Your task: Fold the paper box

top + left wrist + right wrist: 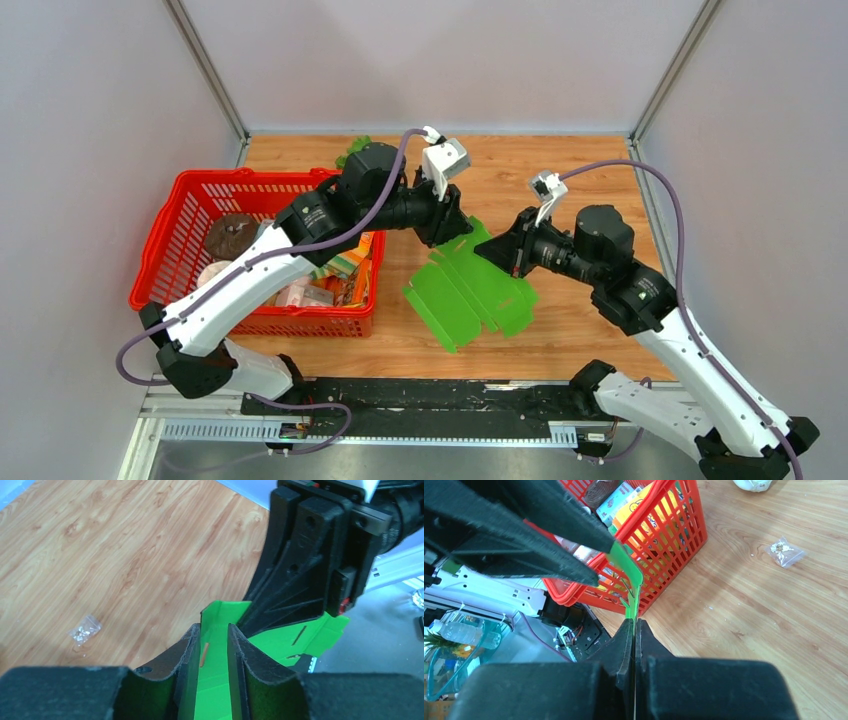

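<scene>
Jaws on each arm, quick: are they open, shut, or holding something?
Left gripper: jaws open, astride a flap of the paper box, not clamped on it.
Right gripper: jaws shut on the paper box's edge.

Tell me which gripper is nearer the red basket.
Left. The left gripper sits at the far edge of the paper box, on the side toward the red basket. The right gripper pinches the box farther right, away from the basket.
</scene>
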Available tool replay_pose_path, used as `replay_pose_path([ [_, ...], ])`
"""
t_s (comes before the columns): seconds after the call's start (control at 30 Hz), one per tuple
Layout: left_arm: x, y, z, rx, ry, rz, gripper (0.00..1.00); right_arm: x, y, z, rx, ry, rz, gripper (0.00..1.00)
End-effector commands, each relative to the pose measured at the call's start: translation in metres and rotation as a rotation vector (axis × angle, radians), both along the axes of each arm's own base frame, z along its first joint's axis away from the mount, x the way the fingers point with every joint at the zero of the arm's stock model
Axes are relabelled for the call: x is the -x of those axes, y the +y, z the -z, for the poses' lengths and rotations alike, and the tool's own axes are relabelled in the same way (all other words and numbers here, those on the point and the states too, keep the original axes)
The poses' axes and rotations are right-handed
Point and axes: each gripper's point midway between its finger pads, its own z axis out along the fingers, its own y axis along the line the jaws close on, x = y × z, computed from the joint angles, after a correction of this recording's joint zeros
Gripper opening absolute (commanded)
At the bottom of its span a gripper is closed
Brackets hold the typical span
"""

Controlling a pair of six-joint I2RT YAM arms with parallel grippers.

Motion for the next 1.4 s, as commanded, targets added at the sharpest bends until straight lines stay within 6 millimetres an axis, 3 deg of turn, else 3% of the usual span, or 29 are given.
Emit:
replay_pose_path([
  [0.0, 0.025, -0.011, -0.022, 0.083, -0.043, 0.098, 0.34, -0.005, 0.007, -0.017, -0.058, -0.034, -0.006, 0.00],
  [0.27, 0.046, -0.018, -0.019, 0.122, -0.005, 0.164, 0.33, -0.005, 0.009, -0.025, -0.104, -0.035, 0.002, 0.00],
  [0.57, 0.050, -0.016, -0.009, 0.115, 0.015, 0.146, 0.33, 0.002, 0.008, -0.032, -0.161, -0.038, -0.007, 0.00],
  [0.67, 0.051, -0.001, -0.024, 0.157, -0.030, 0.108, 0.41, 0.000, 0.004, -0.026, -0.129, -0.037, 0.015, 0.00],
  [0.7, 0.052, 0.009, -0.031, 0.176, -0.047, 0.087, 0.51, -0.001, 0.003, -0.025, -0.125, -0.037, 0.018, 0.00],
  [0.8, 0.042, 0.022, -0.045, 0.190, -0.080, -0.004, 0.67, 0.001, 0.005, -0.022, -0.122, -0.029, 0.006, 0.00],
  [0.9, 0.033, 0.023, -0.051, 0.163, -0.060, -0.058, 0.72, 0.001, 0.006, -0.021, -0.127, -0.026, -0.002, 0.00],
  [1.07, 0.024, 0.013, -0.055, 0.130, -0.054, -0.070, 0.71, 0.003, 0.007, -0.025, -0.139, -0.023, -0.009, 0.00],
  [1.37, 0.011, -0.004, -0.042, 0.062, -0.047, -0.067, 0.59, 0.005, 0.004, -0.031, -0.146, -0.036, -0.005, 0.00],
])
